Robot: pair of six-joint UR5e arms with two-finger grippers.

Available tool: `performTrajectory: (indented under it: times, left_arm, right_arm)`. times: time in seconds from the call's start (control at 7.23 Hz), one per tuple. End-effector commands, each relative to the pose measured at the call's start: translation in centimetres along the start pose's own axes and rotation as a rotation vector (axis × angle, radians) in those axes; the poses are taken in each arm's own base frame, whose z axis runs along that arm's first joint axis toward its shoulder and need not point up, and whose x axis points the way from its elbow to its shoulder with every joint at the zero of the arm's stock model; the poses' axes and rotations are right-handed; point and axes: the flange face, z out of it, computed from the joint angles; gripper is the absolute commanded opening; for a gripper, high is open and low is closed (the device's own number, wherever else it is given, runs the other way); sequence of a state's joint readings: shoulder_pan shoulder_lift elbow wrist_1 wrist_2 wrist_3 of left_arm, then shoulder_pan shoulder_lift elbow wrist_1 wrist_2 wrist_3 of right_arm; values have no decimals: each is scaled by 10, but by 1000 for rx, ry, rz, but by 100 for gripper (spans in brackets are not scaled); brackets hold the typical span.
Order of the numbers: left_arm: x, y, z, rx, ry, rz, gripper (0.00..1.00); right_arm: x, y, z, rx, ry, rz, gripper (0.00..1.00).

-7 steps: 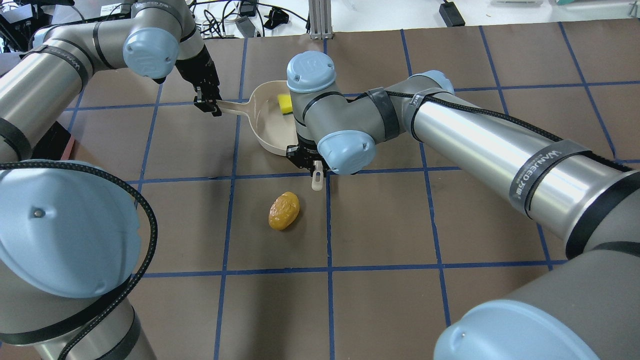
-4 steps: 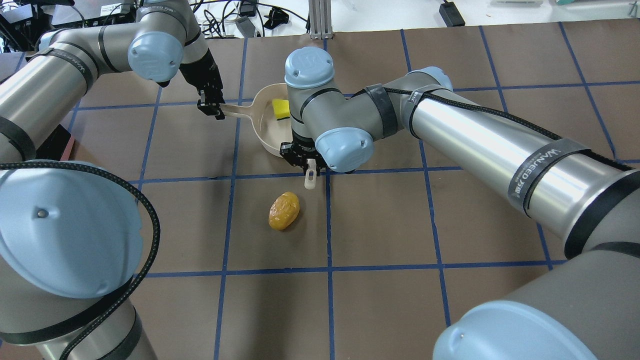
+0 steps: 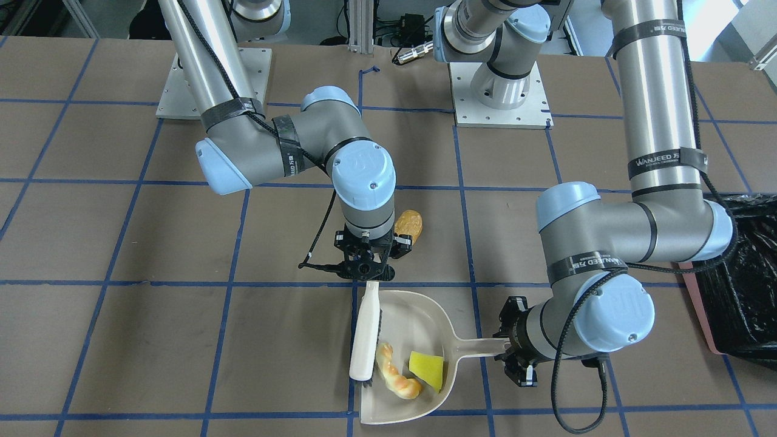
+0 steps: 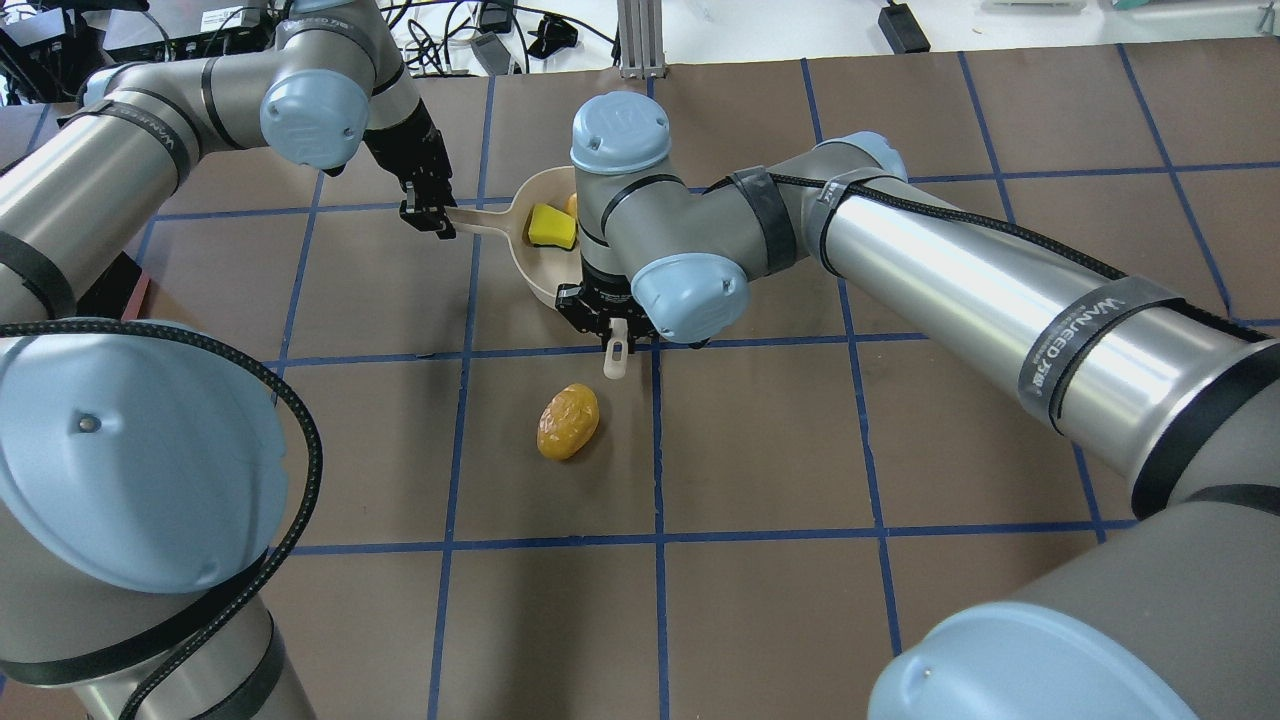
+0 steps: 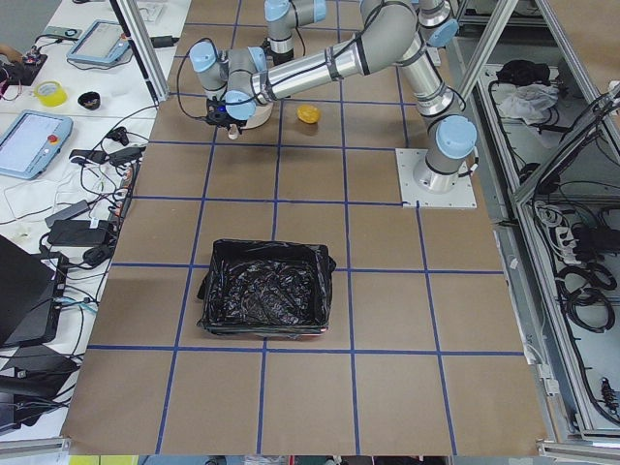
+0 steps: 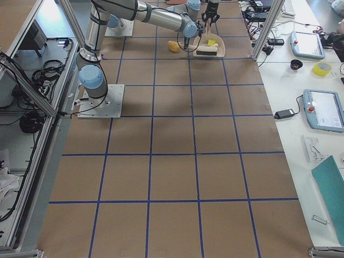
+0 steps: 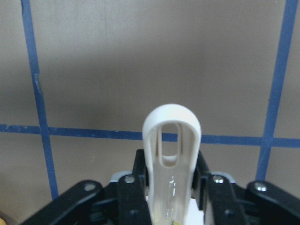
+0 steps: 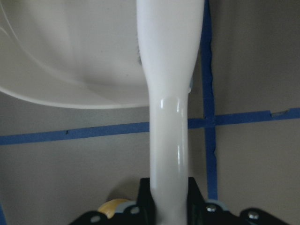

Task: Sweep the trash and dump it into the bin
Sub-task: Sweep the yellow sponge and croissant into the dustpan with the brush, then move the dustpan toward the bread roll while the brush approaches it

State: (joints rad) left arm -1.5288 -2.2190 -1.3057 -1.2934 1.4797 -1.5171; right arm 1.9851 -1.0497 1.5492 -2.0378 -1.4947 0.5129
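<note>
Right gripper [image 3: 366,276] fingers clamp the brush [image 3: 364,334], left gripper [image 3: 507,350] fingers the dustpan [image 3: 419,315] handle; set bristles behind the golden oval [image 3: 408,226], pan lip flat on the bench [image 3: 182,340].

The overhead view looks forward and down from behind the robot, the front view looks steeply back from the far side, two distant end views look along the table [image 5: 291,407], and the close wrist views share the dustpan [image 3: 419,315] and brush [image 3: 366,334].
</note>
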Motion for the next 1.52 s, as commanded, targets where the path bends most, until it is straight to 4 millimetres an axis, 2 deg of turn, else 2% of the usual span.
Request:
performTrajectory:
  times: [0.0, 0.14, 0.28, 0.42, 0.55, 0.69, 0.83, 0.97, 1.11, 1.25, 1.38]
  left_arm:
    - [-4, 1, 9, -79, 14, 14, 0]
    - [-4, 4, 10, -119, 17, 14, 0]
    - [-2, -3, 6, -159, 30, 4, 0]
    - [-1, -8, 1, -179, 37, -5, 0]
    - [-1, -22, -6, -190, 47, -24, 0]
    - [-2, -51, -14, -192, 47, -62, 0]
    - [-6, -75, -25, -192, 41, -81, 0]
    - [-11, -85, -36, -191, 54, -66, 0]
    - [-23, -93, -43, -191, 40, -73, 0]
    - [-42, -105, -54, -186, 39, -60, 0]
    - [-62, -121, -69, -164, 55, -44, 0]
  right_arm:
    - [14, -5, -25, 47, 85, -8, 0]
    - [27, -15, -35, 56, 95, -25, 0]
    - [44, -21, -61, 88, 91, -82, 0]
    - [67, -29, -68, 77, 133, -78, 0]
    - [77, -31, -65, 58, 145, -75, 0]
    - [85, -30, -61, 28, 161, -65, 0]
    - [88, -24, -65, 27, 165, -54, 0]
    - [90, -18, -65, 21, 171, -57, 0]
    - [93, 1, -66, -10, 181, -71, 0]
    - [101, 27, -79, -13, 167, -75, 0]
    - [111, 51, -73, -34, 174, -72, 0]
